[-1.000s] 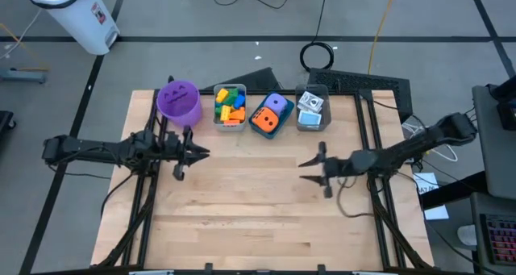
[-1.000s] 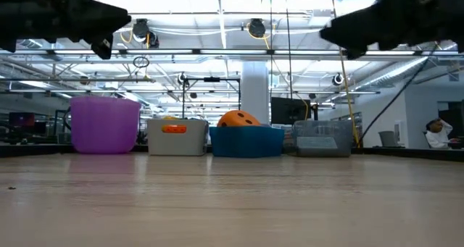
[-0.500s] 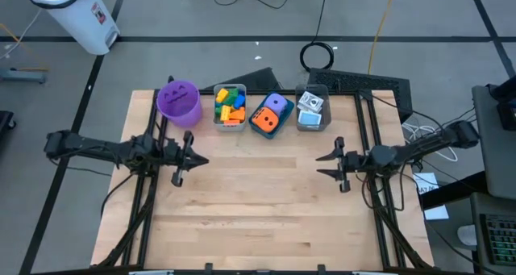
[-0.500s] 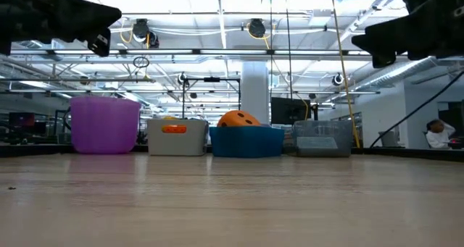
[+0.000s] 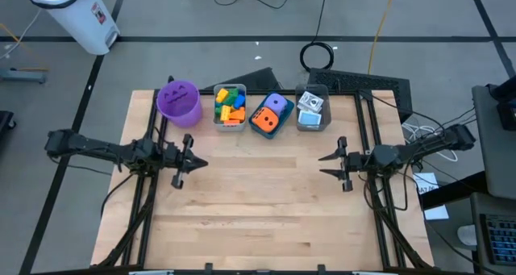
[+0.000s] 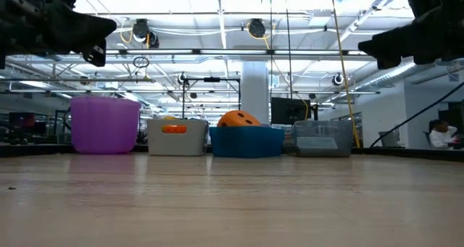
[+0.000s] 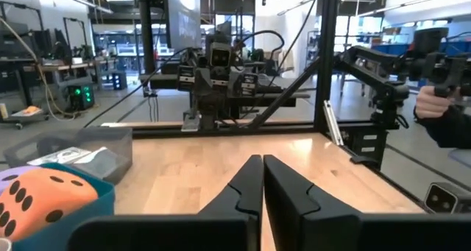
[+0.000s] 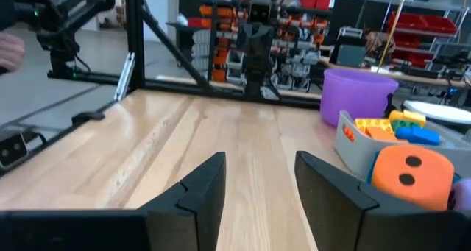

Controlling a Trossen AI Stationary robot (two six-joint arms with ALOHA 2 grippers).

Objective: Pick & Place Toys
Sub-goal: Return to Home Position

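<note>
The left end effector (image 5: 196, 160) hangs above the counter (image 5: 258, 218) partway in from its left edge. Its fingers are pressed together and hold nothing. The right end effector (image 5: 322, 165) hangs at the same depth, in from the right edge, with its fingers spread and the gap between them empty. No toy lies on the bare wood, from the near edge out to both arms.

All the toys sit in a row along the far edge, beside a purple cup (image 6: 105, 124) near the far-left corner:
- The bricks (image 5: 230, 104) fill the grey bin (image 6: 177, 141).
- The orange die (image 5: 264, 120) and purple die (image 5: 276, 104) sit in the blue bin (image 6: 246, 143).
- The flat printed packs (image 5: 310, 106) are in the clear bin (image 6: 322, 141).

The bricks are probably light, hard and slick. They are best pinched across two flat side walls, not over the studs. The dice are bulkier and need a wide spread across opposite faces, squarely centred so they do not twist out. The flat packs should be light and rigid, and a grip across their narrow sides would do best.
</note>
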